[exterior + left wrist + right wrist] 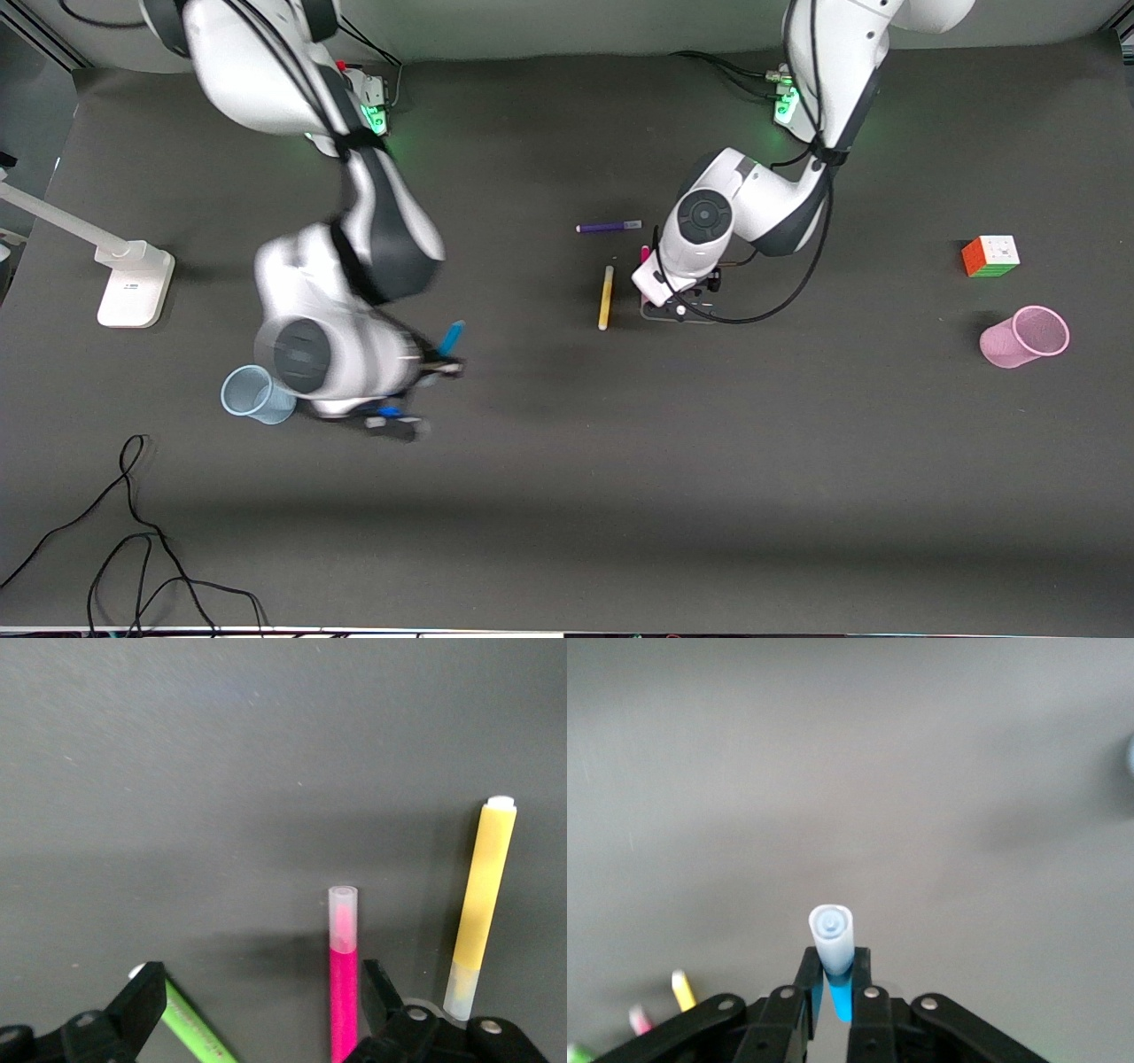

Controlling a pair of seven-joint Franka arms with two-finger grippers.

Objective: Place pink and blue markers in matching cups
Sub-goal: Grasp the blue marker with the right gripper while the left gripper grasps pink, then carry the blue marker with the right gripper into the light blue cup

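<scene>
My right gripper [835,961] is shut on the blue marker [833,943], whose greyish end sticks out past the fingers. In the front view it holds the marker [452,338] up in the air beside the pale blue cup [257,394], which stands upright. My left gripper [259,992] is open, low over the table, with the pink marker [343,992] lying between its fingers, close to one of them. In the front view that gripper [673,306] hides most of the pink marker [645,254]. The pink cup [1025,337] lies tipped near the left arm's end of the table.
A yellow pen [606,297] lies beside the left gripper and a green pen [190,1028] by its other finger. A purple pen [608,227] lies farther from the front camera. A colour cube [990,256] sits near the pink cup. A white stand [133,283] and loose cables [133,532] are at the right arm's end of the table.
</scene>
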